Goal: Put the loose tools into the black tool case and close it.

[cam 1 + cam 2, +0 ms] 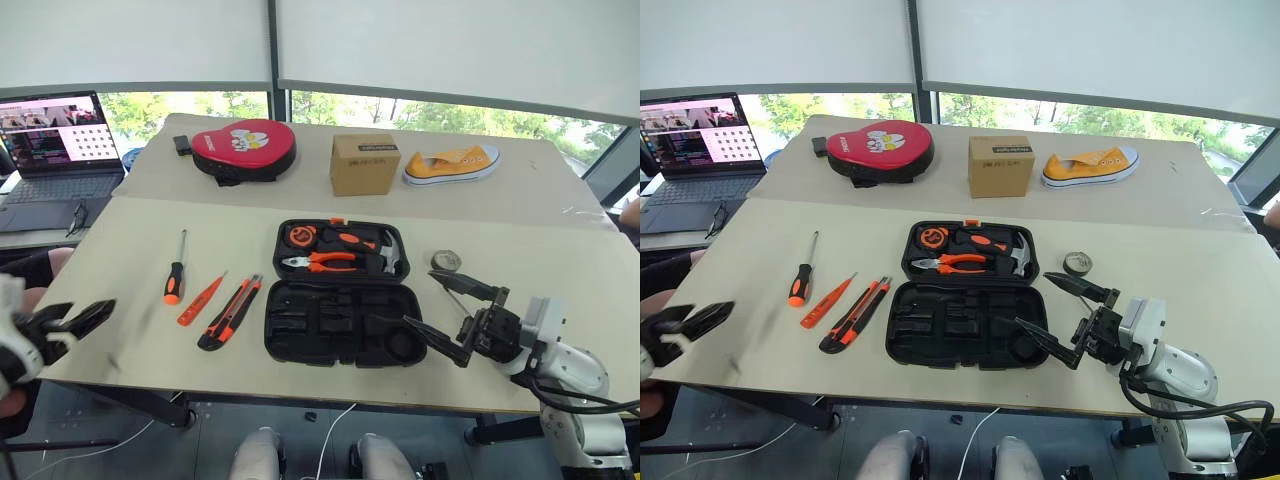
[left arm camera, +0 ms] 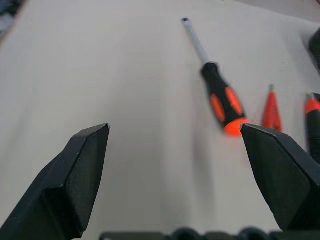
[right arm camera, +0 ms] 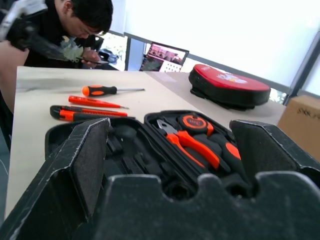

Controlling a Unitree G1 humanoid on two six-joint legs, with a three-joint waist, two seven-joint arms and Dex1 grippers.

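The black tool case point(image 1: 330, 325) lies open mid-table; its far half holds orange-handled pliers, a hammer and a tape measure, and its near half has bare slots. Left of it lie a screwdriver point(image 1: 176, 270), a slim orange tester screwdriver point(image 1: 200, 299) and a utility knife point(image 1: 230, 312). A dark tape roll point(image 1: 446, 261) sits right of the case. My right gripper point(image 1: 420, 297) hangs open at the case's right edge, pointing left. My left gripper point(image 1: 85, 322) is open at the table's near left edge, apart from the tools; its fingers point(image 2: 80, 175) frame the screwdriver point(image 2: 222, 100).
A red padded pouch point(image 1: 243, 148), a cardboard box point(image 1: 364, 163) and a yellow shoe point(image 1: 452, 163) stand along the far side. A laptop point(image 1: 60, 140) sits on a side table at the left. A person point(image 3: 85, 20) leans near that left end.
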